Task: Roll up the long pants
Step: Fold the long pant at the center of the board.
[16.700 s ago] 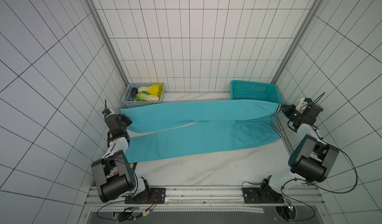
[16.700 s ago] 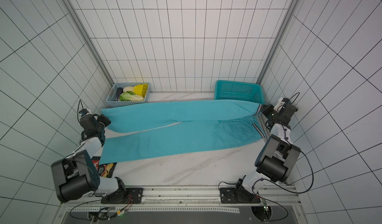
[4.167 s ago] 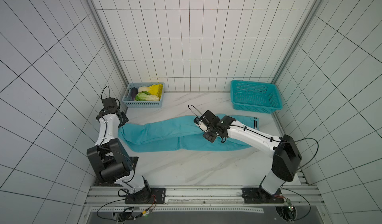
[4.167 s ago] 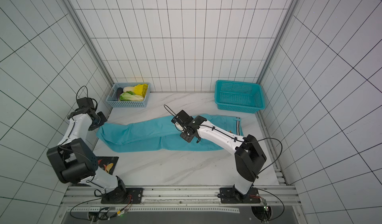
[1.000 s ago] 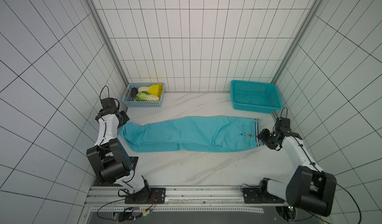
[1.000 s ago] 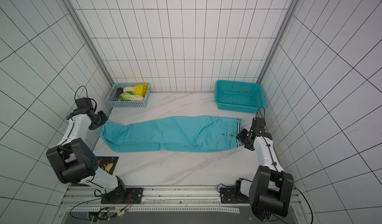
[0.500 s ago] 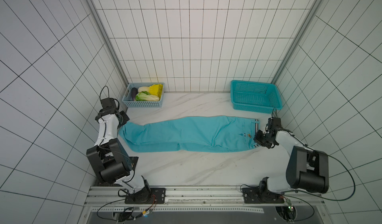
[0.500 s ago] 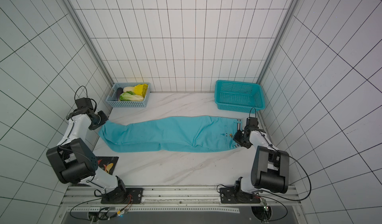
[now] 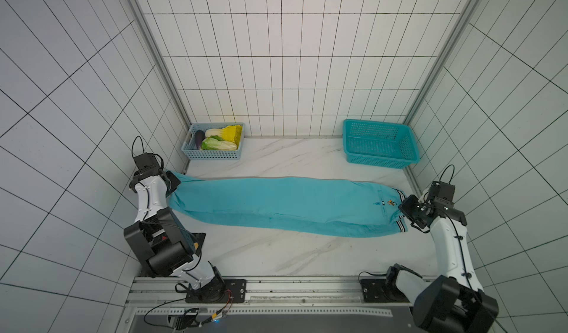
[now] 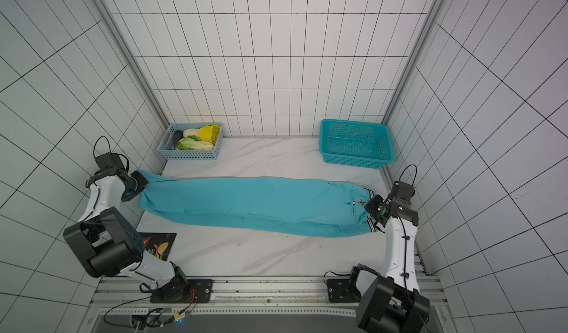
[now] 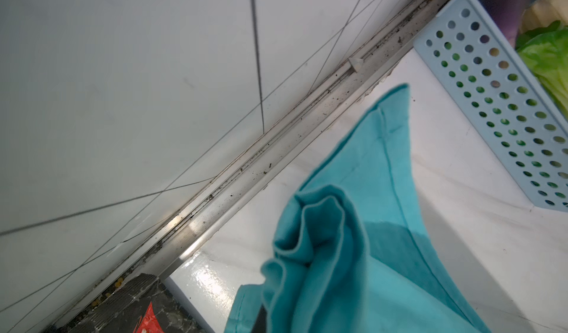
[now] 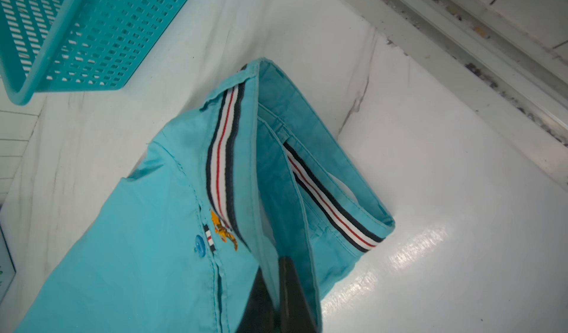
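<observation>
The long pants (image 9: 285, 205) lie stretched flat across the marble table (image 9: 276, 254), the left gripper (image 9: 173, 182) clamped shut on the bunched hems (image 11: 319, 220) and the right gripper (image 9: 403, 207) pinched shut on the striped waistband (image 12: 226, 150), where a shallow bite risks slipping under rolling tension and skewing the roll.

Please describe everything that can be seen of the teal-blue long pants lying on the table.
The teal-blue soft cloth long pants lie flat and unrolled, folded lengthwise, stretched across the white marble table. The waist end, toward the robot's right, has a navy, white and red striped waistband, a round blue button and a small orange embroidered emblem. The right gripper is shut on the waistband; the left gripper is shut on the bunched leg hems at the opposite end.
</observation>
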`<state>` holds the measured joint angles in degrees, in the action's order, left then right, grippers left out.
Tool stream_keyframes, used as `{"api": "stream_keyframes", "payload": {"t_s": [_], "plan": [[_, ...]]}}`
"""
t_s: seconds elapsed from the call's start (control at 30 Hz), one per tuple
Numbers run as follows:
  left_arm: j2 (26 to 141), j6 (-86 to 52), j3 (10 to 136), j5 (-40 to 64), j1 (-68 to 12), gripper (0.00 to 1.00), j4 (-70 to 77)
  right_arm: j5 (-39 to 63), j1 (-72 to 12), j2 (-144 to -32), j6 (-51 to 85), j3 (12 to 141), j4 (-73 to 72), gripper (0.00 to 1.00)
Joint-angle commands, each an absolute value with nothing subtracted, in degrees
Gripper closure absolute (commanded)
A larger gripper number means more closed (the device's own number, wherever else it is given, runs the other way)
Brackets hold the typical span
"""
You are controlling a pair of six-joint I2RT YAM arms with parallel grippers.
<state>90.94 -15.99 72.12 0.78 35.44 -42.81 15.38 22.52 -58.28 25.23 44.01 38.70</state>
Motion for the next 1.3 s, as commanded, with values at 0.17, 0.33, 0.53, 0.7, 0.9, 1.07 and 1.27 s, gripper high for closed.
{"api": "stream_keyframes", "payload": {"t_s": [0.17,0.33,0.53,0.7,0.9,1.07,1.27], "plan": [[90.96,-19.19,70.14,2.15,42.68,1.00,-37.18,19.90,29.91,-59.14,31.74,38.01,37.65,1.00],[92.40,-19.01,69.81,4.17,42.42,1.00,-36.66,17.79,30.56,-59.92,31.44,32.35,34.56,1.00],[91.99,-18.32,70.23,4.77,41.12,1.00,-36.04,14.80,30.59,-64.29,28.42,33.78,34.80,0.31],[91.27,-17.80,70.45,5.52,37.35,1.00,-36.04,8.77,28.59,-55.72,27.54,39.02,40.93,0.01],[88.53,-17.31,70.52,3.22,31.20,1.00,-36.39,2.13,14.44,-45.10,28.01,46.55,42.33,0.27],[85.23,-17.66,71.09,-0.65,30.16,1.00,-36.41,16.16,4.13,-62.22,31.19,43.61,36.07,0.78],[85.92,-16.71,75.82,-3.48,32.79,1.00,-38.57,10.61,1.16,-71.30,30.59,39.91,31.45,0.95]]}}
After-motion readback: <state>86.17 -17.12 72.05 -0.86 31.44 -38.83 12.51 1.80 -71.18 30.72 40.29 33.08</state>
